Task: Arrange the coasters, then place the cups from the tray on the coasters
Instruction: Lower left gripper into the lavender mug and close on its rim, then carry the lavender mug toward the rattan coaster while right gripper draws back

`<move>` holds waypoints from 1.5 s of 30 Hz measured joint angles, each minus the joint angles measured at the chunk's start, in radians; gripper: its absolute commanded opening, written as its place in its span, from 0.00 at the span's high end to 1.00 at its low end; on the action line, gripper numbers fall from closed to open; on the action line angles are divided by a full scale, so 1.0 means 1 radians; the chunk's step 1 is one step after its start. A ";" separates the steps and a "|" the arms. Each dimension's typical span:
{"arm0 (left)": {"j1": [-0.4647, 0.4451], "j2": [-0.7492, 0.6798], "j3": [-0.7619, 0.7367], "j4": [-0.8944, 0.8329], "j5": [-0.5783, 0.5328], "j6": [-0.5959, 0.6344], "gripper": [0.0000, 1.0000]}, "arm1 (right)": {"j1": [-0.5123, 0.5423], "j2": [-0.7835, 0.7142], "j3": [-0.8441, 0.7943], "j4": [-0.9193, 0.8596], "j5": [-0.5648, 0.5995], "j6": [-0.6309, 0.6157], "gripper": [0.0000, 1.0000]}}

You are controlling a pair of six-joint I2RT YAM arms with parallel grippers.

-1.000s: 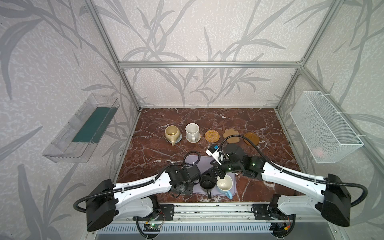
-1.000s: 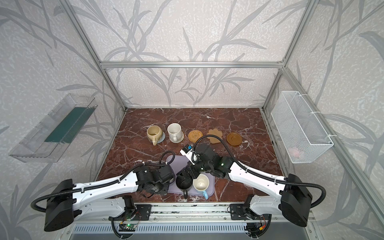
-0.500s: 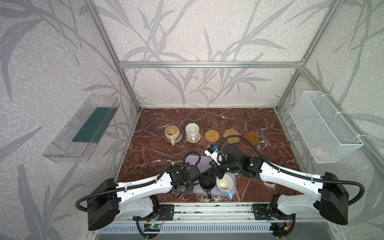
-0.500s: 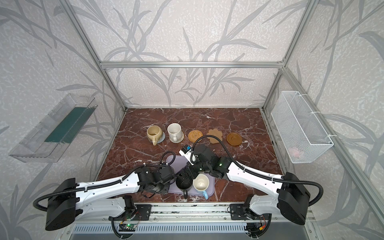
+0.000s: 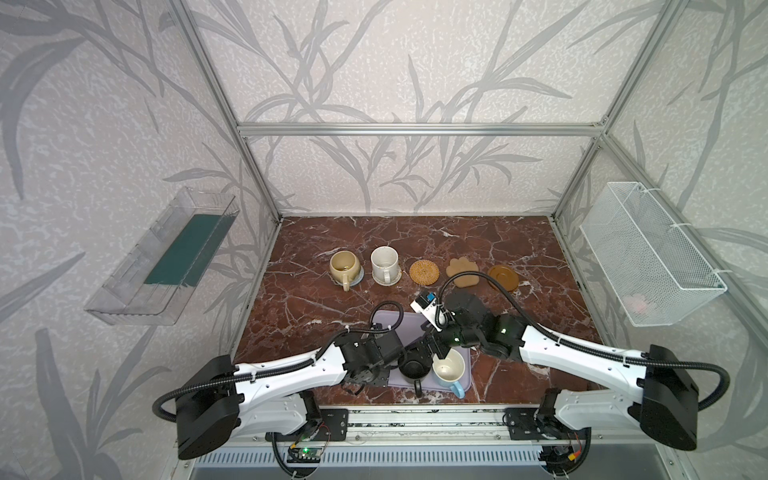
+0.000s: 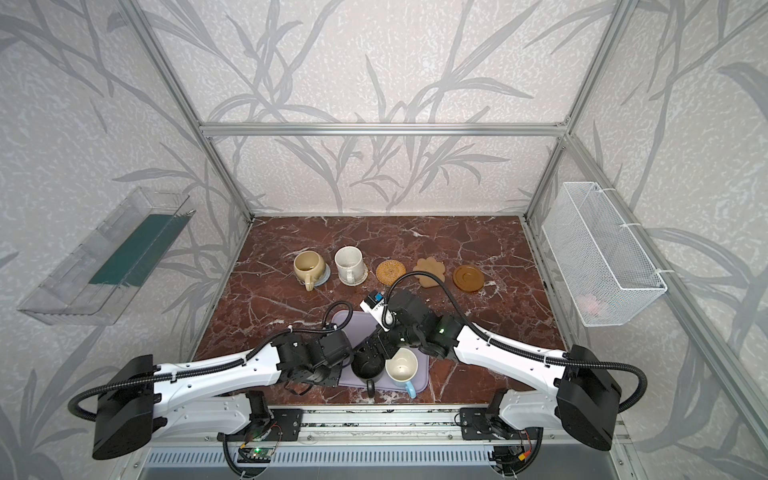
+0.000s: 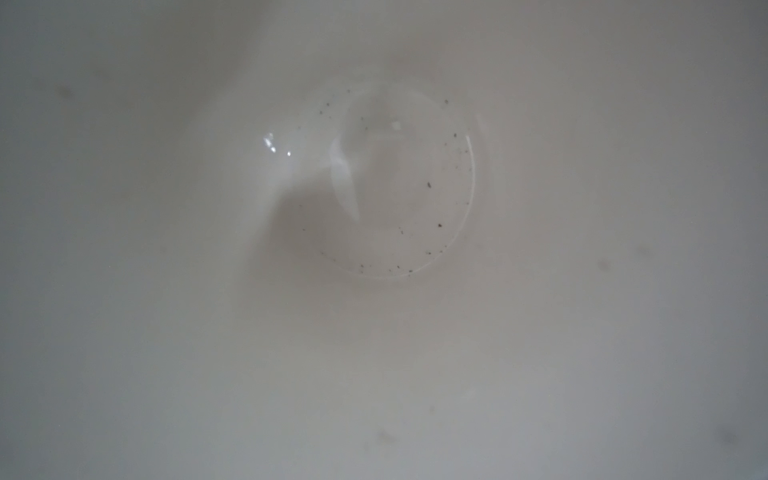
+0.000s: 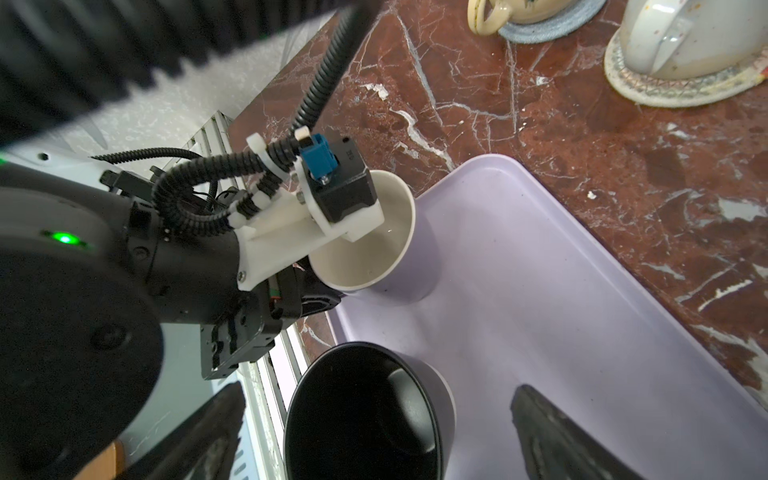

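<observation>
Placed cups: the beige cup (image 5: 344,266) stands on the grey-blue coaster (image 5: 359,277) and the speckled cup (image 5: 384,262) on the cream coaster (image 5: 395,279). A cup carried low past them could knock either one askew.
Left gripper (image 5: 392,351): closed at the rim of the lavender cup (image 8: 415,286), apparently pinching its wall, though the fingers themselves are hidden.
Lavender cup: stands on the tray (image 8: 582,311), at the corner nearest the left arm. A pinch on one wall may let it tilt or slip when lifted.
Black cup (image 5: 411,368): close by on the tray, where a swinging lavender cup could bump it.
Right gripper (image 8: 378,390): jaws wide apart over the black cup. Both arms crowd the tray, so moving together risks a collision.
Light blue cup (image 5: 448,368): near the tray's front rim, where a nudge might tip it off.
Free coasters: the golden rattan coaster (image 5: 424,272), paw coaster (image 5: 462,272) and brown coaster (image 5: 503,277) lie bare. Such light mats may slide if a cup lands off-centre.
</observation>
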 measured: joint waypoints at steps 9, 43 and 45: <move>0.001 -0.038 0.034 -0.051 -0.009 0.001 1.00 | 0.001 -0.046 0.000 -0.013 0.058 -0.009 0.00; 0.064 -0.103 0.133 -0.117 -0.061 0.088 1.00 | 0.000 -0.059 -0.027 -0.010 0.294 0.058 0.00; 0.076 -0.102 0.154 -0.125 -0.062 0.098 1.00 | -0.011 -0.060 -0.027 -0.010 0.303 0.068 0.00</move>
